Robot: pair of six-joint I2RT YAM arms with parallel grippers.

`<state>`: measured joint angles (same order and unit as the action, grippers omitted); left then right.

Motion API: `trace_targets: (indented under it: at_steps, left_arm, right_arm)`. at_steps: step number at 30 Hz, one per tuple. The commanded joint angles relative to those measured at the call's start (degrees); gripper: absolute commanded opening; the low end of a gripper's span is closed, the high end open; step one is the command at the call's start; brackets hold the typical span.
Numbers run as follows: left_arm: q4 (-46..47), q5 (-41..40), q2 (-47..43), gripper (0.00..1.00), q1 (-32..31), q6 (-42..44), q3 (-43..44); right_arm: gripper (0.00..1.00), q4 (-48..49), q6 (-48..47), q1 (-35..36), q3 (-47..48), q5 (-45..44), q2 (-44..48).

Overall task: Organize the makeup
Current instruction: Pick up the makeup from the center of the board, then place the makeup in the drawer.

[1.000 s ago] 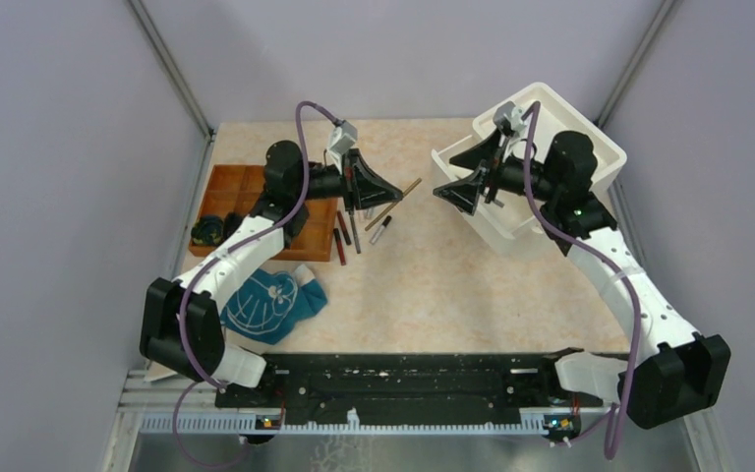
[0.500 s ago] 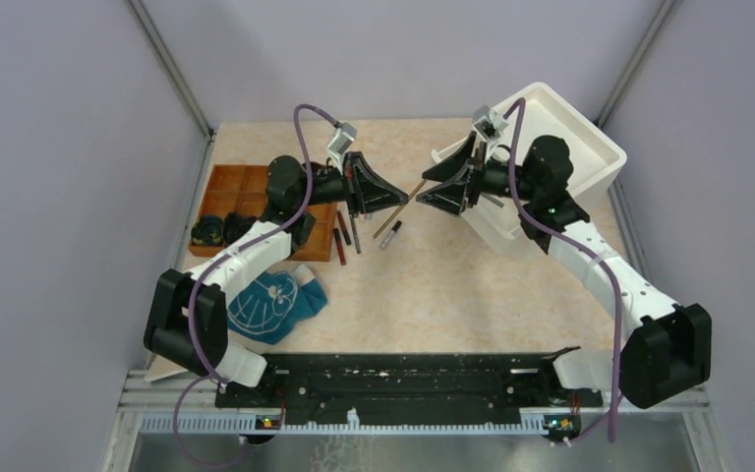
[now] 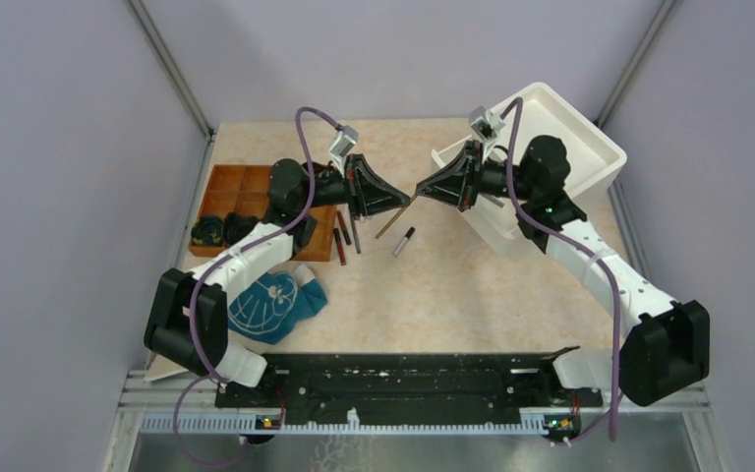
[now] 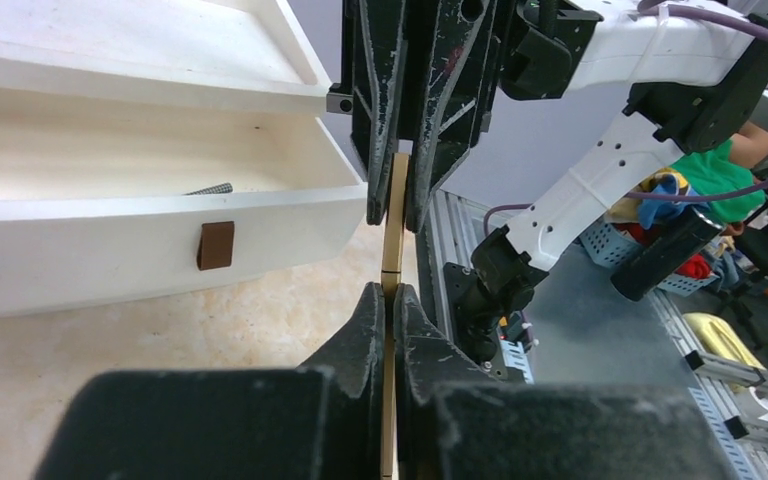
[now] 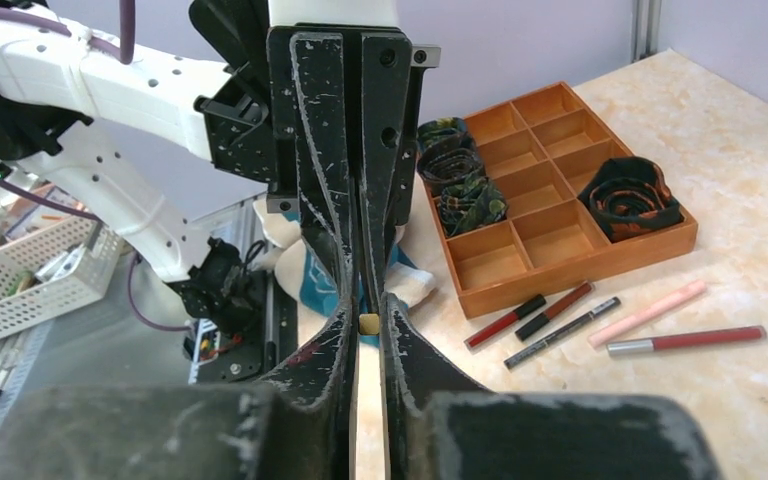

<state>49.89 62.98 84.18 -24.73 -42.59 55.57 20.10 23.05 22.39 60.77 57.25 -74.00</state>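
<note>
A slim tan pencil (image 3: 389, 223) is held in the air above the table between both arms. My left gripper (image 3: 399, 201) is shut on its middle. My right gripper (image 3: 422, 190) is shut on its upper end (image 5: 368, 323). The two sets of fingertips nearly meet. More makeup lies on the table beside the organiser tray (image 5: 567, 268): a dark red tube (image 5: 505, 321), a brown-red tube (image 5: 554, 311), a dark pencil (image 5: 561, 332), a pink pencil (image 5: 647, 313) and a silver-and-red tube (image 5: 685, 341). A short black-and-silver pencil (image 3: 405, 241) lies apart, below the grippers.
The brown wooden tray (image 3: 231, 187) sits at the left, with dark rolled items (image 5: 630, 195) in some compartments. A white open bin (image 3: 605, 147) stands at the right behind my right arm. A teal patterned cloth (image 3: 270, 300) lies near the left arm's base.
My right gripper came left from the white bin and shut on the pencil's free end. The black-and-silver pencil shifted right and nearer. The left gripper moved slightly right, holding the pencil.
</note>
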Motion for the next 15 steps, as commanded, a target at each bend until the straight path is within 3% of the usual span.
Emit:
trace_targets:
  at_steps: [1,5,7,12,15]
  left_arm:
    - [2.45,-0.41,0.14,0.09,-0.32,2.5,-0.8]
    - [-0.4,-0.78,-1.69,0.58,-0.27,7.81,-0.97]
    - [-3.23,-1.05,-3.41,0.75,-0.04,12.25,-0.9]
    - [-13.42,-2.16,-7.91,0.95,0.6,24.56,-1.31]
    - [-19.19,-3.27,-9.99,0.99,0.73,31.57,-1.96]
  right_arm:
    - [0.0,-2.56,-3.65,0.17,3.05,-0.83,0.69]
    - [0.0,-9.84,-10.06,-1.63,4.56,-3.77,2.9]
    - [0.0,-16.06,-13.9,-3.23,6.99,-5.4,3.98]
    - [0.0,-37.91,-29.08,-5.69,18.12,-11.81,5.38]
    - [0.0,-51.48,-36.99,-5.74,25.47,-19.32,5.18]
